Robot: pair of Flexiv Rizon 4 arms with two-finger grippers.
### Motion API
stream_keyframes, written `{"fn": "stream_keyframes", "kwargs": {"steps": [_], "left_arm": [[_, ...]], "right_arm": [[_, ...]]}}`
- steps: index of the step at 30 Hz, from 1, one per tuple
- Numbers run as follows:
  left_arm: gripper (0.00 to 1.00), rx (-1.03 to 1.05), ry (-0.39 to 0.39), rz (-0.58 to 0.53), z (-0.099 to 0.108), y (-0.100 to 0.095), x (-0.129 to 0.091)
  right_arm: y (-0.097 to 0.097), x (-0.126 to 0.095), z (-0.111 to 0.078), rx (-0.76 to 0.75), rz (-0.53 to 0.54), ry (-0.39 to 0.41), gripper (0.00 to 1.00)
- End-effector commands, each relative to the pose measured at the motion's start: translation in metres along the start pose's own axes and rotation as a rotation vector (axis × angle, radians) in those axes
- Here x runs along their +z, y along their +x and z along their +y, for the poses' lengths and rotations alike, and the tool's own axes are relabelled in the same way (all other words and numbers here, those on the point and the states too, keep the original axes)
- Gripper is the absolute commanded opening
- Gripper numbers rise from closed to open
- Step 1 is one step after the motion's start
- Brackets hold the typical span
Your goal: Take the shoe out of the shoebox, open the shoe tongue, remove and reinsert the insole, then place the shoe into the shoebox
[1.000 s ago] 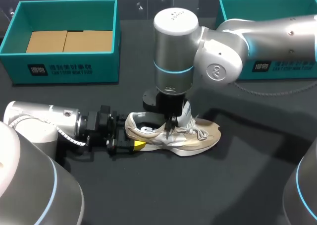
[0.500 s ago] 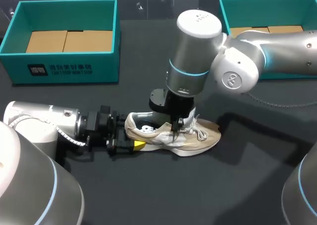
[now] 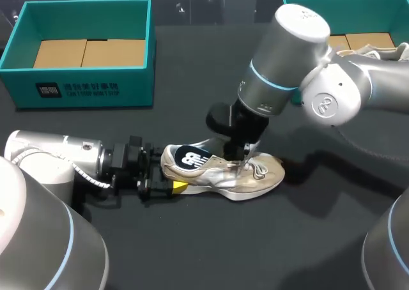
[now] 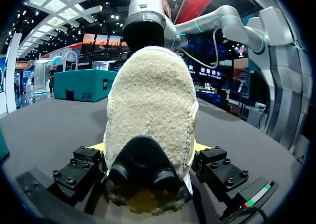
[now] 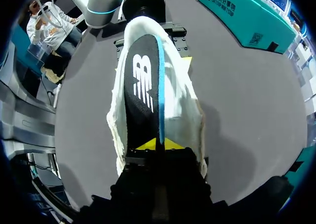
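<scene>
A beige shoe (image 3: 246,175) lies on its sole on the black table, toe to the right. My left gripper (image 3: 167,181) has a finger on each side of the heel (image 4: 148,95) and is shut on it, wide apart. My right gripper (image 3: 239,157) comes down over the shoe's opening and is shut on the middle of the black insole (image 3: 192,156). In the right wrist view the insole (image 5: 143,86), with a white logo and a blue edge, runs from the pinching yellow tips of my right gripper (image 5: 154,145) back over the shoe (image 5: 185,100) toward the heel, tilted up within the opening.
A teal shoebox (image 3: 83,92) with a cardboard floor stands at the back left. A second teal shoebox (image 3: 300,6) at the back right is partly hidden by my right arm, with something pale inside.
My right arm has tilted to the right and its fingers have closed on the insole. The insole, earlier lying inside the shoe, now is tilted up within the opening. The left arm has not moved.
</scene>
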State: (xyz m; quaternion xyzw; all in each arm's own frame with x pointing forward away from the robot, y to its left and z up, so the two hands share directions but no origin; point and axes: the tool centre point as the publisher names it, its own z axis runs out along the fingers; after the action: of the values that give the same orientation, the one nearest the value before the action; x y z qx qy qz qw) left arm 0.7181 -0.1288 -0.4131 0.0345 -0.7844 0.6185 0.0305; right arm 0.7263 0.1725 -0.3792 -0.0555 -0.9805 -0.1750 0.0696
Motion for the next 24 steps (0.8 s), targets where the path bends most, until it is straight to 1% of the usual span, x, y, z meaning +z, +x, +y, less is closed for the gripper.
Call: {"fn": "stream_keyframes", "kwargs": {"steps": [1, 2, 4, 5, 7, 8, 12, 15, 20, 24], "left_arm": [[0.00, 0.000, -0.001, -0.002, 0.004, 0.003, 0.000], [0.00, 0.000, -0.001, -0.002, 0.004, 0.003, 0.000], [0.00, 0.000, -0.001, -0.002, 0.004, 0.003, 0.000], [0.00, 0.000, -0.001, -0.002, 0.004, 0.003, 0.000], [0.00, 0.000, -0.001, -0.002, 0.004, 0.003, 0.000], [0.00, 0.000, -0.001, -0.002, 0.004, 0.003, 0.000], [0.00, 0.000, -0.001, -0.002, 0.004, 0.003, 0.000], [0.00, 0.000, -0.001, -0.002, 0.004, 0.003, 0.000], [0.00, 0.000, -0.001, -0.002, 0.004, 0.003, 0.000], [0.00, 0.000, -0.001, -0.002, 0.004, 0.003, 0.000]], "right_arm": [[0.001, -0.007, -0.007, -0.021, 0.010, -0.090, 0.00], [0.000, -0.009, -0.009, -0.025, 0.014, -0.104, 0.00], [0.000, -0.010, -0.010, -0.025, 0.014, -0.101, 0.00], [-0.001, -0.011, -0.010, -0.042, 0.023, -0.134, 0.00], [0.000, -0.014, -0.005, -0.054, 0.017, -0.117, 0.00], [0.001, -0.015, -0.003, -0.066, 0.019, -0.127, 0.00], [0.005, -0.019, 0.018, -0.130, 0.021, -0.120, 0.00], [0.007, -0.020, 0.029, -0.151, 0.020, -0.109, 0.00], [0.010, -0.018, 0.047, -0.190, 0.047, -0.108, 0.00], [0.013, -0.017, 0.058, -0.213, 0.064, -0.090, 0.00]]}}
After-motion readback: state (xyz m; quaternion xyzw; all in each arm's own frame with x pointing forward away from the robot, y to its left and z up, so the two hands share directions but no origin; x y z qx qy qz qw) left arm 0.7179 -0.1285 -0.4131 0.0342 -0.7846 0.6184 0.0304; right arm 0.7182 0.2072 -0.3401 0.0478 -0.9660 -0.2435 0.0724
